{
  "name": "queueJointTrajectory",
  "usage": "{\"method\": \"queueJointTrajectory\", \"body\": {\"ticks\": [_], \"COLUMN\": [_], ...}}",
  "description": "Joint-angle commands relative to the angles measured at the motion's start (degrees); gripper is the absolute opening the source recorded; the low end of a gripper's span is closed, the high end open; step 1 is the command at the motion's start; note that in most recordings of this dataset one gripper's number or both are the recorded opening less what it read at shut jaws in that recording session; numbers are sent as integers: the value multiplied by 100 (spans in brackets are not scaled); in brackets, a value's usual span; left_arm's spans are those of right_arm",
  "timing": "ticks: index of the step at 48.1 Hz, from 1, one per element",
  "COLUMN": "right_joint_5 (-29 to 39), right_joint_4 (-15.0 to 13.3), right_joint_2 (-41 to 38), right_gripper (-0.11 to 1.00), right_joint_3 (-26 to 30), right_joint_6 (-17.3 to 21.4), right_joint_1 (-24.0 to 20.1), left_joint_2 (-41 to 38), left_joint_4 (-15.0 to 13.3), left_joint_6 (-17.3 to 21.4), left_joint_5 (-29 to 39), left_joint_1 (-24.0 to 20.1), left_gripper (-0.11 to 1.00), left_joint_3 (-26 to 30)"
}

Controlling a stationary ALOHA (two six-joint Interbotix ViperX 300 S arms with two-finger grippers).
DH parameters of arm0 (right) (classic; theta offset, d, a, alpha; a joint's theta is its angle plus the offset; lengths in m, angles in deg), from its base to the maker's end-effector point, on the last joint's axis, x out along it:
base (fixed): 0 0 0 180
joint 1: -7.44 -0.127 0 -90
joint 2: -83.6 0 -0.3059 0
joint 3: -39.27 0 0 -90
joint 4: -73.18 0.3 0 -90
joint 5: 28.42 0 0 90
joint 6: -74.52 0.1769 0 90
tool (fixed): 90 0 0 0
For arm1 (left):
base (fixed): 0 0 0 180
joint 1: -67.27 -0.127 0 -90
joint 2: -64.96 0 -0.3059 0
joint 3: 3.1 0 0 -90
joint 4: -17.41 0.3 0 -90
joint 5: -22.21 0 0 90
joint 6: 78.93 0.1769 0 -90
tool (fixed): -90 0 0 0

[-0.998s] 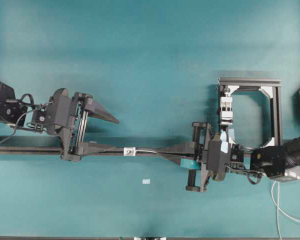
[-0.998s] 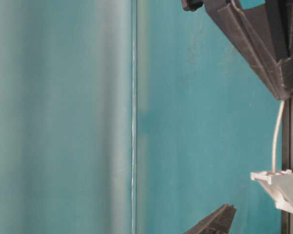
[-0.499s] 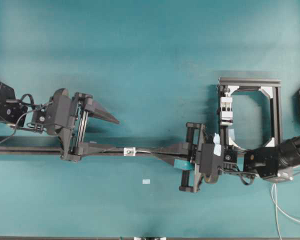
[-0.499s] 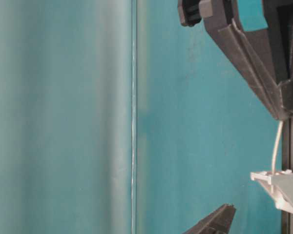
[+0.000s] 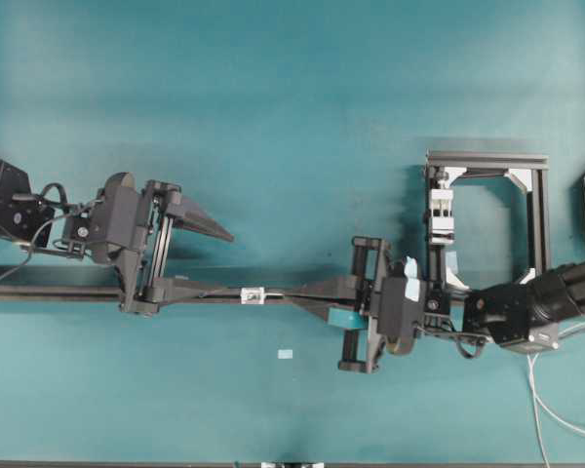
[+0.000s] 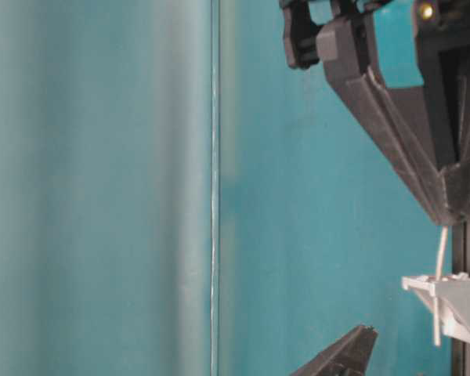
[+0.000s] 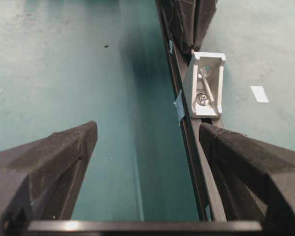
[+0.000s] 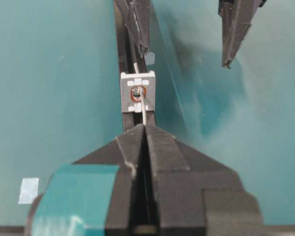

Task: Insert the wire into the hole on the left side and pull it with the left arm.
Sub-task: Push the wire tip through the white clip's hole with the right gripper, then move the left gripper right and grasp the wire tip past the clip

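- The left pincer [image 5: 207, 261] stands spread wide and empty over the worktop [image 5: 292, 97]. One finger lies along the black rail [image 5: 39, 292]; the other points out over bare worktop, away from the rail. Across the last second it has not moved.
- Just ahead of its rail-side fingertip sits the small silver block [image 5: 253, 294], fixed on the rail, with the hole [image 8: 137, 92] through it.
- The wire [image 8: 143, 111] runs from the right pincer's tips straight into that hole. In the table-level view its free end [image 6: 437, 325] now pokes out past the block's far face, where a second ago it stopped at the block. In the left wrist view the wire [image 7: 210, 84] shows inside the bracket.
- The right pincer [image 5: 317, 292], pressed together on the wire, has slid along the rail toward the block, so the stretch of wire between its tips and the block is much shorter.
- Insertion looks done. The left pincer probably needs to close on the protruding end next, though that end is short and thin, so a clean pinch may be hard.
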Motion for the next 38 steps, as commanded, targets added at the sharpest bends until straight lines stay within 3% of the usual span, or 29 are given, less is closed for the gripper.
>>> {"method": "queueJointTrajectory", "body": {"ticks": [1,16,38], "right_joint_5": [53,123,220], "right_joint_4": [-53,-246,-264], "right_joint_2": [70,70,62], "right_gripper": [5,5,5], "right_joint_3": [105,220,272], "right_joint_6": [-9,-18,-18], "right_joint_1": [79,176,211], "left_joint_2": [132,176,185], "left_joint_4": [0,0,0], "left_joint_6": [9,-9,-132], "left_joint_5": [-18,334,519], "left_joint_1": [-9,-9,0], "left_gripper": [58,58,58], "left_joint_3": [53,141,229]}}
